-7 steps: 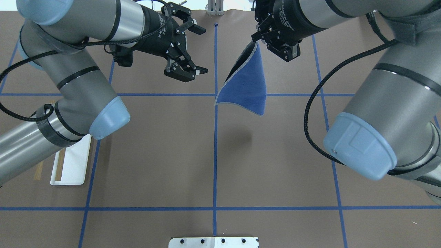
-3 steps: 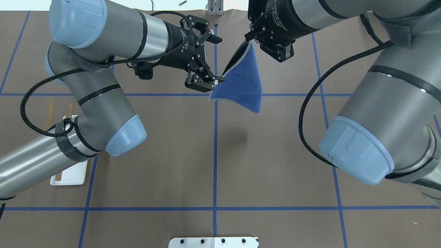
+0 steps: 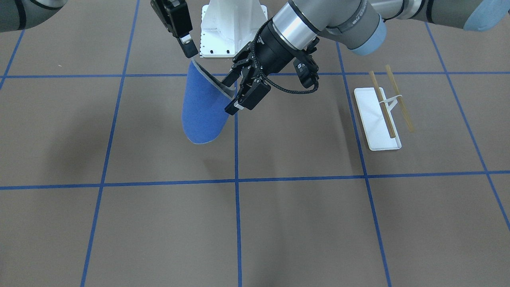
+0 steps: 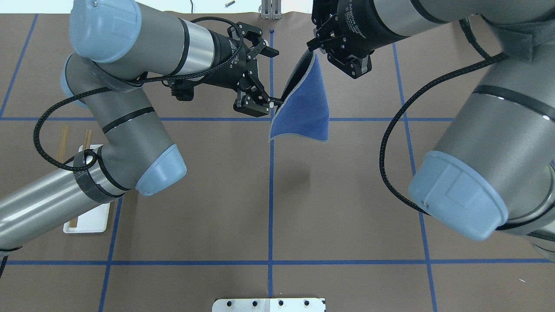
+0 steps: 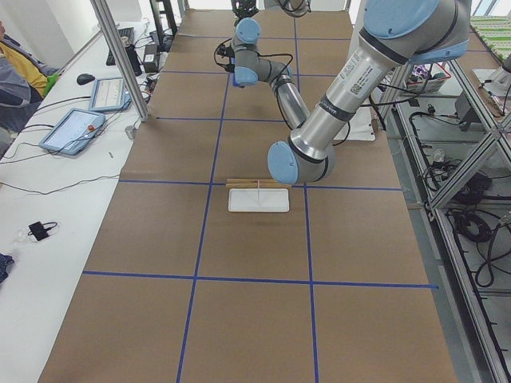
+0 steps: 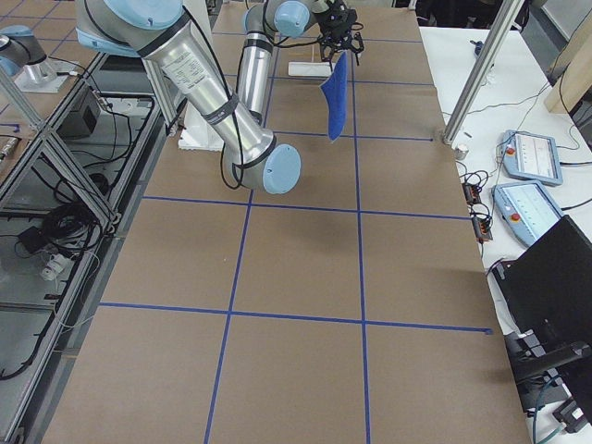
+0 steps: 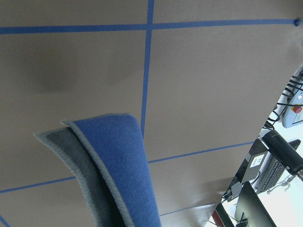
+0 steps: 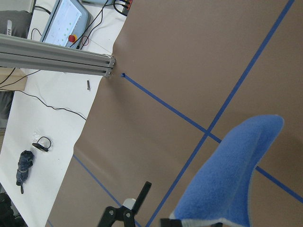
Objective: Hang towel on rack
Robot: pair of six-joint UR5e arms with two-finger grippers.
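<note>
one white pedestal (image 3: pixel 223 32) behind hanging towel (image 3: pixel 201 109); rack (image 3: pixel 372 117) well apart on table (image 3: pixel 279 223).

Left arm comes in from its side, elbow bent, forearm angled toward centre, wrist pitched about halfway down. Left end effector (image 4: pixel 277 77) has its jaws spread wide, fingers pointing toward the right arm and set either side of the hanging edge of the towel (image 4: pixel 305 108), not closed on it. Right arm reaches to far centre, wrist pitched down. Right end effector (image 4: pixel 311 48) is pinched tight on the towel's top corner.
</note>
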